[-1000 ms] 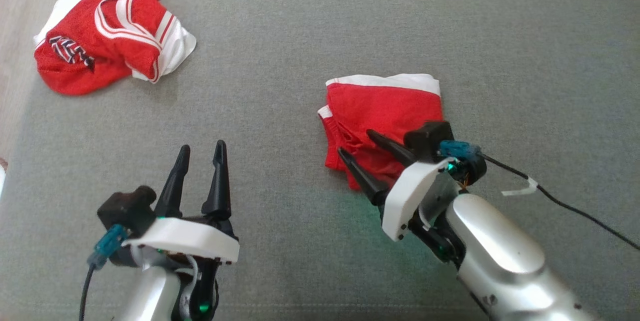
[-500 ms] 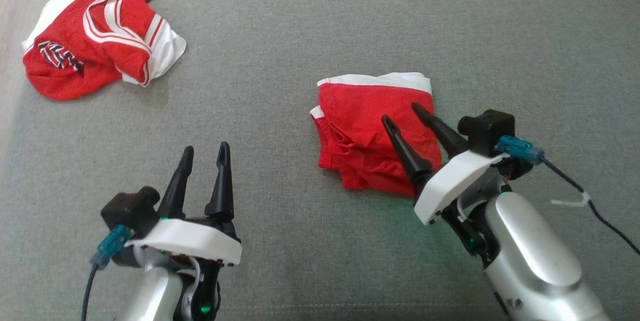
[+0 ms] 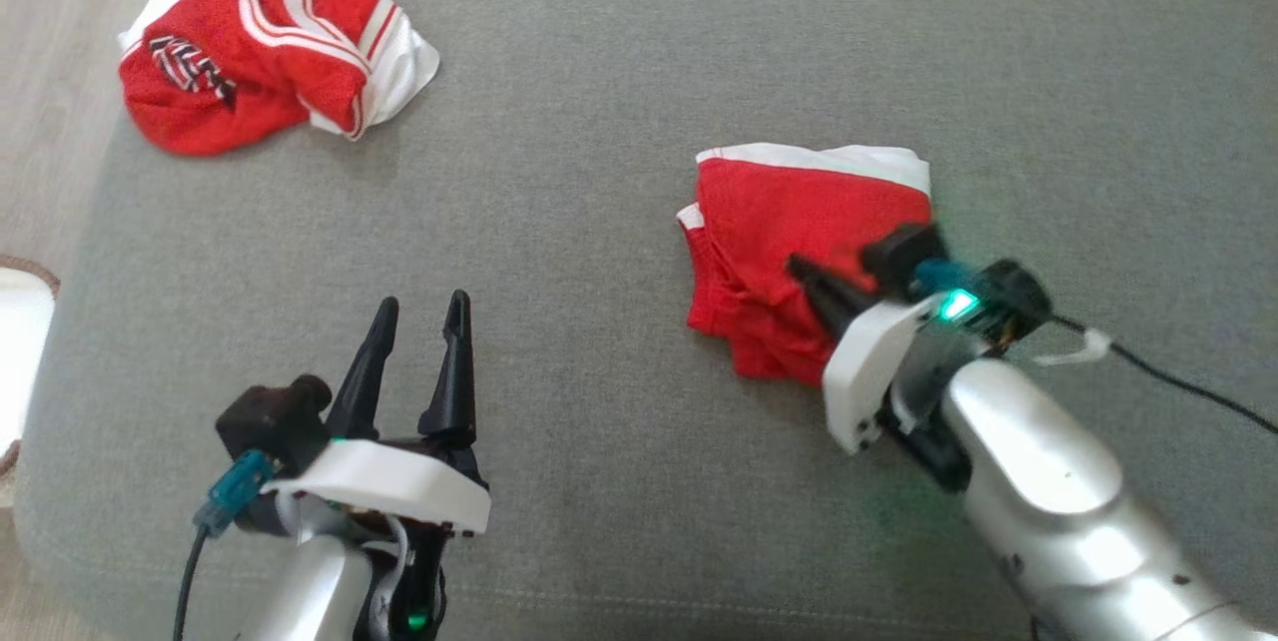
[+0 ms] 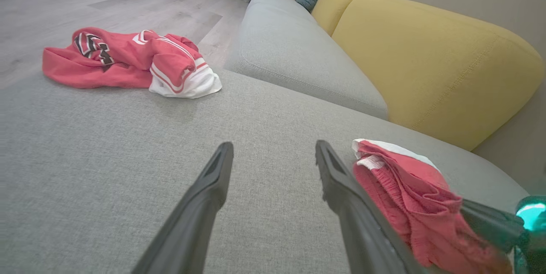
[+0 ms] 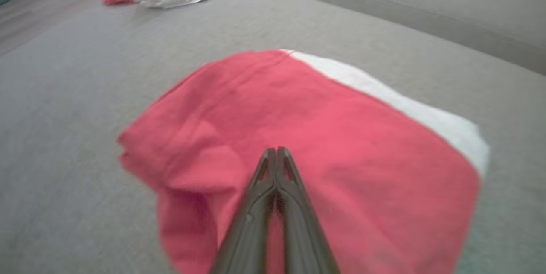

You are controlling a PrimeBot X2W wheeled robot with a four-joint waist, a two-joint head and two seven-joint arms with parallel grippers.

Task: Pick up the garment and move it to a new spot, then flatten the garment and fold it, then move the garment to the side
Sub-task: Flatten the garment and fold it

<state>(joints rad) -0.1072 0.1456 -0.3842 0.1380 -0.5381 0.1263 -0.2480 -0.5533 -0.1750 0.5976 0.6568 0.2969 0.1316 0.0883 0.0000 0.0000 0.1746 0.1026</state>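
Garment: folded red garment with a white band (image 3: pixel 799 222) lies on the grey fabric sofa seat (image 3: pixel 599 72), right of centre in the head view. The white band runs along its far edge. The near-left edge is rumpled, with stacked layers showing in the left wrist view (image 4: pixel 405 188).

Right hand: right hand (image 3: pixel 799 272) sits over the near part of the folded garment, fingers pointing toward the white band. In the right wrist view (image 5: pixel 276 151) the two dark fingers are pressed together at the tips, with red cloth (image 5: pixel 298 107) all round them. Whether any fabric is pinched between them cannot be told.

Left hand: left hand (image 3: pixel 423 300) is at lower left over bare seat, well apart from the folded garment. Its fingers are spread with a clear gap (image 4: pixel 274 145) and nothing between them.

Other cloth: crumpled red and white jersey (image 3: pixel 260 42) lies at the far-left corner of the seat, well apart from both hands.

Surroundings: yellow back cushion (image 4: pixel 426 60) stands behind the seat; pale wooden floor (image 3: pixel 50 42) lies to the left.

Cable: black cable (image 3: pixel 1178 386) trails from the right wrist across the seat.
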